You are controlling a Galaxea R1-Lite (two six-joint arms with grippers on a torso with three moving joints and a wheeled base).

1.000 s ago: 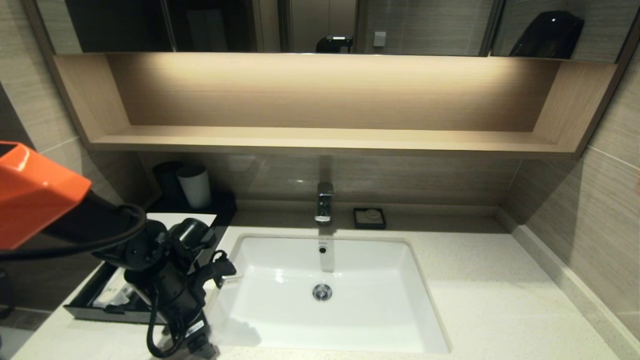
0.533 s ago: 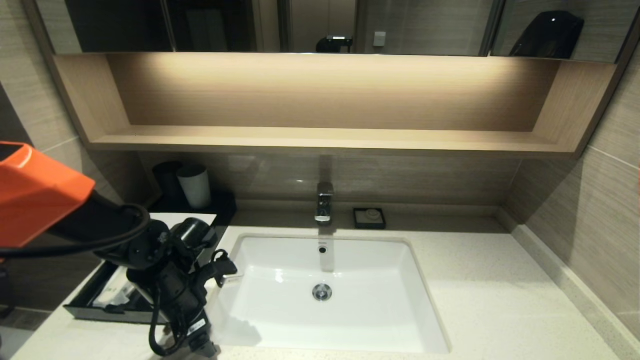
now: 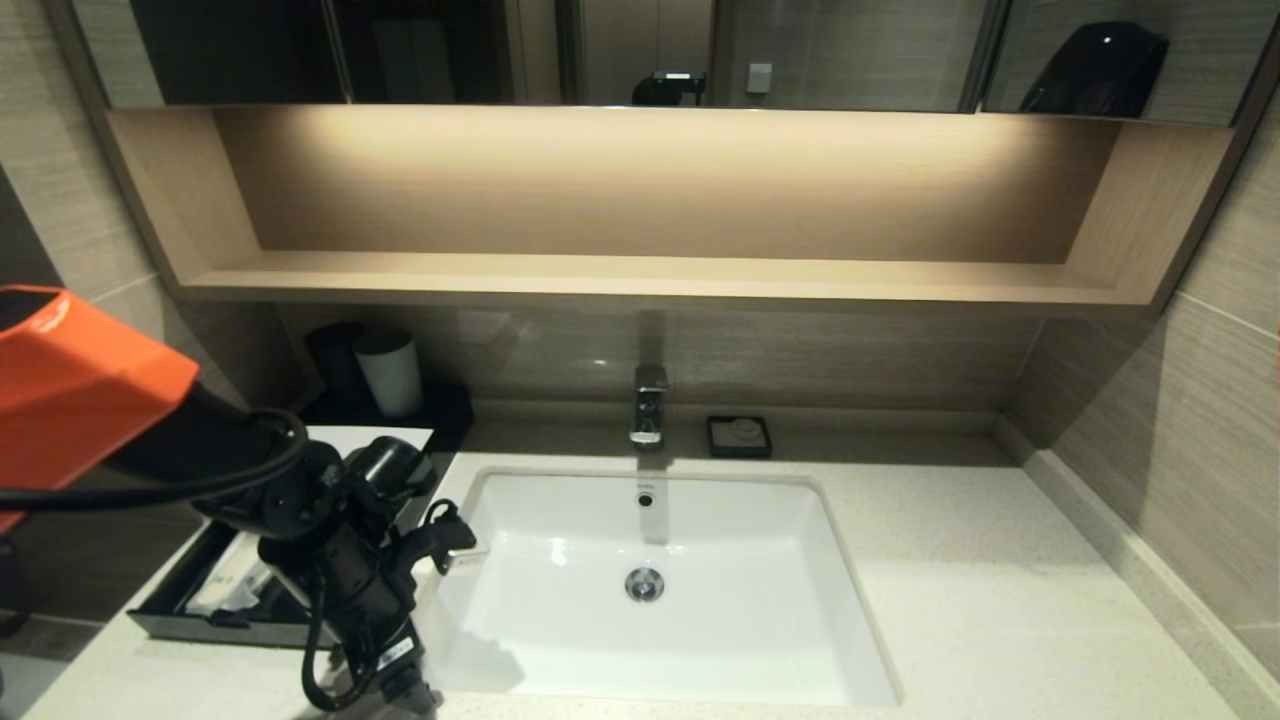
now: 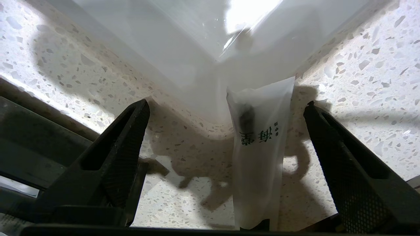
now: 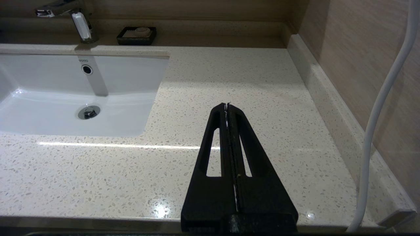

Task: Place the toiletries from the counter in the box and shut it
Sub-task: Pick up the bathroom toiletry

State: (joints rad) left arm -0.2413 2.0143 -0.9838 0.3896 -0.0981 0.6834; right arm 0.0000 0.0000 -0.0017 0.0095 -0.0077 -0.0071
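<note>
One whitish packet [image 4: 259, 147] lies on the counter [image 4: 354, 65] between the left gripper's [image 4: 226, 108] wide-spread fingers, nearer one; centring before closing should help. The right gripper [image 5: 227, 106] rests pressed together.

Pale speckled stone bench [image 3: 960, 600] wraps a white rectangular sink [image 3: 700, 520]. Far left on the bench: dark box [image 3: 180, 620] with white top panel [image 3: 330, 440], drawer pulled out toward the near side, whitish packets inside. Behind it a dark tray with a light grey cup [image 3: 390, 372]. Far centre: chrome tap [image 3: 648, 405], small black soap dish [image 3: 738, 436] just right of it. One whitish packet [image 4: 259, 154] lies on the bench at the sink's near-left corner, its end over the rim.
</note>
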